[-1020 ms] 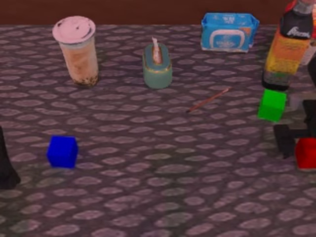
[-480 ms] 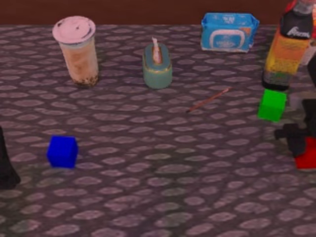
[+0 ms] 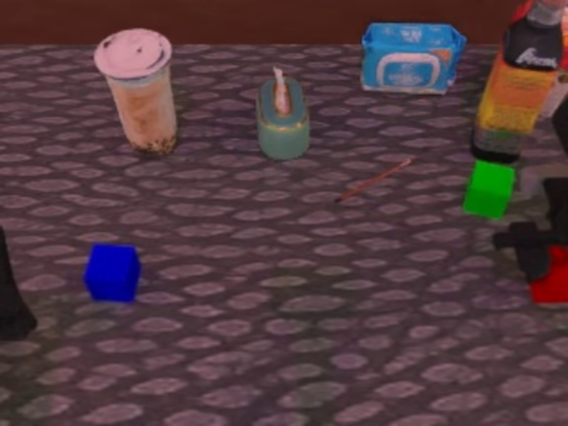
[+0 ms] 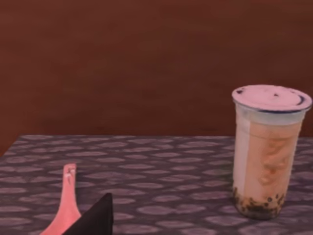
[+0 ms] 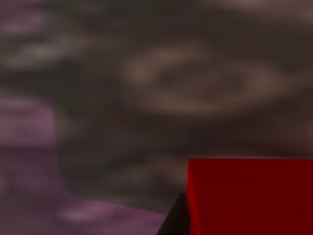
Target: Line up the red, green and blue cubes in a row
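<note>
Your right gripper sat on the red cube at the right edge; whether it squeezed, you couldn't tell. Next, probably carry it toward the green cube.

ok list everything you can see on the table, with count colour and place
red cube: 1, red, right edge, at the right gripper
green cube: 1, green, right side, by the bottle
blue cube: 1, blue, left side
cup: 1, pink lid, back left
tissue box: 1, teal, back centre
wipes pack: 1, blue, back right
bottle: 1, orange label, back right
stick: 1, brown, right of centre
spoon: 1, pink, left wrist view only
left gripper: black, left edge, parked
right gripper: black, over red cube
</note>
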Tool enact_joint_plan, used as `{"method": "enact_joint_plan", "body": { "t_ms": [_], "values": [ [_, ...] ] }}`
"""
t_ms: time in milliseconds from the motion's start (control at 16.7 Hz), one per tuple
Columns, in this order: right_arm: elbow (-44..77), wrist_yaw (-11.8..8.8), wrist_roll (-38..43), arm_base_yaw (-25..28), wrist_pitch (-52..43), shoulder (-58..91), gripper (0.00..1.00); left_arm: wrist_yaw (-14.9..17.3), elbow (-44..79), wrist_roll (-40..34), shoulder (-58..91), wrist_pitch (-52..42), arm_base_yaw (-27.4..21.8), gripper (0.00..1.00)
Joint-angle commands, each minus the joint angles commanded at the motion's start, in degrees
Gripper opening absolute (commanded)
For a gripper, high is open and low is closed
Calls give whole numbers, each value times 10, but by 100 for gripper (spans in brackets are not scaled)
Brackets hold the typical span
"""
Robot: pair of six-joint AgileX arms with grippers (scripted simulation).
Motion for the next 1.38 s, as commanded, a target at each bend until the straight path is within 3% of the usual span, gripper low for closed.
{"method": "enact_joint_plan", "body": {
  "t_ms": [480,900,1140,1380],
  "values": [
    [72,0,-1,4,-141,-67,0,0,0,0,0,0,0,100],
    [82,-1,5,8,-151,-64,0,0,0,0,0,0,0,100],
    [168,2,65,68,-197,0,0,0,0,0,0,0,0,100],
    [347,5,171,171,-278,107,0,0,0,0,0,0,0,100]
  ]
}}
